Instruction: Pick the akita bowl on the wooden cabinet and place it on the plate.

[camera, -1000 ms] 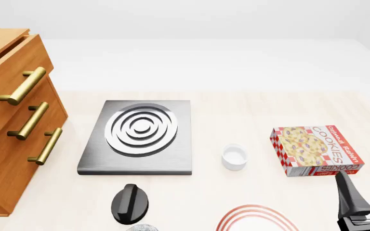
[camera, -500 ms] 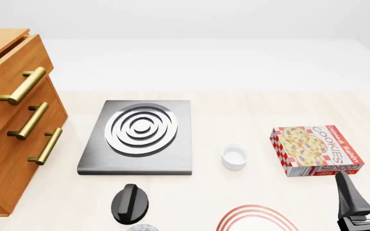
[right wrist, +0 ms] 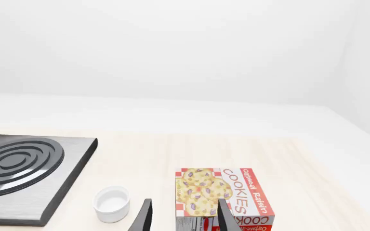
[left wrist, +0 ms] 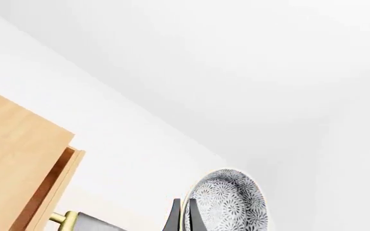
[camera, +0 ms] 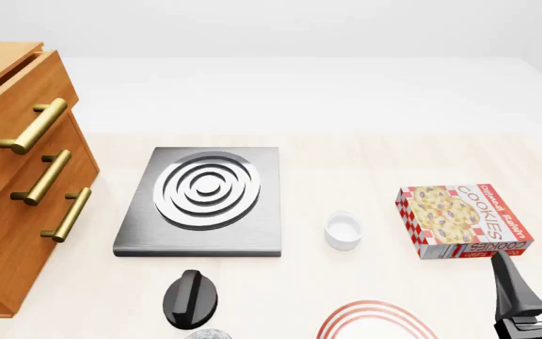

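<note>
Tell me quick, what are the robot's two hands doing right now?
Left hand: shut on the akita bowl, pinching its rim.
Right hand: open, holding nothing, above the table near the cookie box.

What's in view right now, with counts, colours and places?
wooden cabinet: one, orange-brown with three brass bar handles, at the table's left edge.
stove: one, grey square with silver rings, left of centre.
knob: one, black, just in front of the stove.
cup: one, small, plain white, right of the stove.
cookie box: one, red and white, lying flat at the right.
plate: one, white with red rings, cut off by the front view's bottom edge.
akita bowl: one, grey-and-white speckled, its rim between the left gripper's fingers.
left gripper: one, dark, shut on the bowl's rim.
right gripper: one, dark, open, near the cookie box.
</note>
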Controlling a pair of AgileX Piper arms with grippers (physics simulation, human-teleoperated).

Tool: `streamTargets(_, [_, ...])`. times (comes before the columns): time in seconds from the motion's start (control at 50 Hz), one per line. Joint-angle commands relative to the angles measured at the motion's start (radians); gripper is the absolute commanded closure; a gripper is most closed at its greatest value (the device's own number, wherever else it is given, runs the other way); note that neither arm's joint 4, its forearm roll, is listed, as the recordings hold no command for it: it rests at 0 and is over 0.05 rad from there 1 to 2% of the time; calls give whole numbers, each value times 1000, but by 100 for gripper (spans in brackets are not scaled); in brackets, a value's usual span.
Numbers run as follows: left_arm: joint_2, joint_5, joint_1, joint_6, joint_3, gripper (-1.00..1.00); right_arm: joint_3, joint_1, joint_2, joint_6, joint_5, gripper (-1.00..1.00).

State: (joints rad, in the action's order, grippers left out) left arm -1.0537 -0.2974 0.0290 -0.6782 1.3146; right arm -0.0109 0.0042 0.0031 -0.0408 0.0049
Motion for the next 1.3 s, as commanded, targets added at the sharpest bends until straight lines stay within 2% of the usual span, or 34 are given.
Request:
streamTargets(0.02, [-9, 13, 87, 20, -13, 100, 0, 0, 0, 0, 0, -100])
streamTargets(0.62, [-61, 36, 274, 75, -46, 100, 0, 0, 0, 0, 0, -100])
streamTargets(1.3, [-61, 61, 463, 116, -153, 100, 0, 0, 0, 0, 0, -100])
